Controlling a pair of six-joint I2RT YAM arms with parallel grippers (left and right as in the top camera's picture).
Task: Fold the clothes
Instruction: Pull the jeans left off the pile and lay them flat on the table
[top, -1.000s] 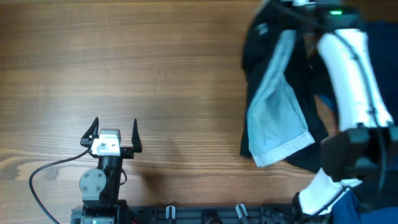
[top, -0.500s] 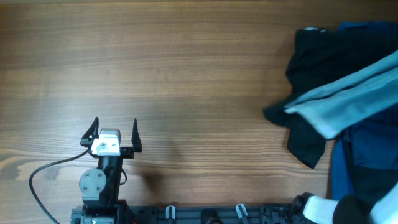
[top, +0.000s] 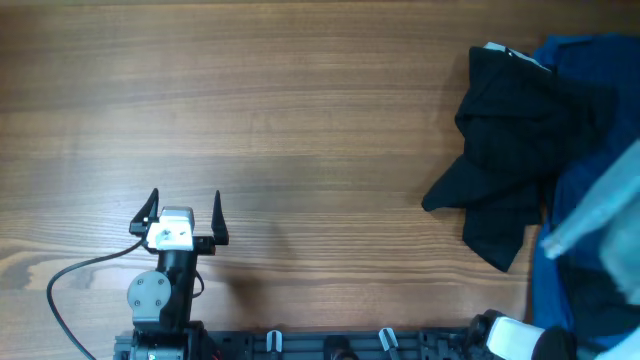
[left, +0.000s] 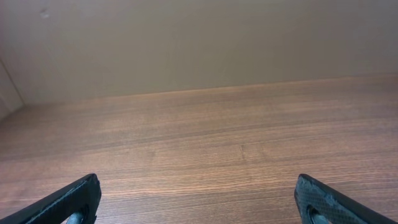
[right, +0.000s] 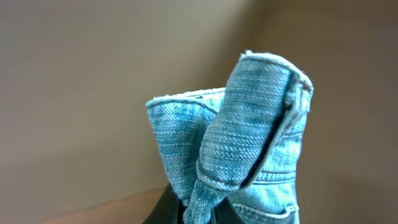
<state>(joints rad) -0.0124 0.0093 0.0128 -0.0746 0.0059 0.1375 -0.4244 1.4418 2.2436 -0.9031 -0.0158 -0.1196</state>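
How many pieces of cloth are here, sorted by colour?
light-blue denim shorts: 1
black garment: 1
dark-blue fabric: 1
Total: 3

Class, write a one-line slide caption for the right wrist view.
Faded light-blue denim shorts, bunched and held up in the right pincer.

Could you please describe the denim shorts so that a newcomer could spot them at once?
Go to the right edge of the wooden table, where clothes are heaped. There, right of the black garment and over the dark-blue fabric, the denim shorts are the only pale, faded light-blue piece.
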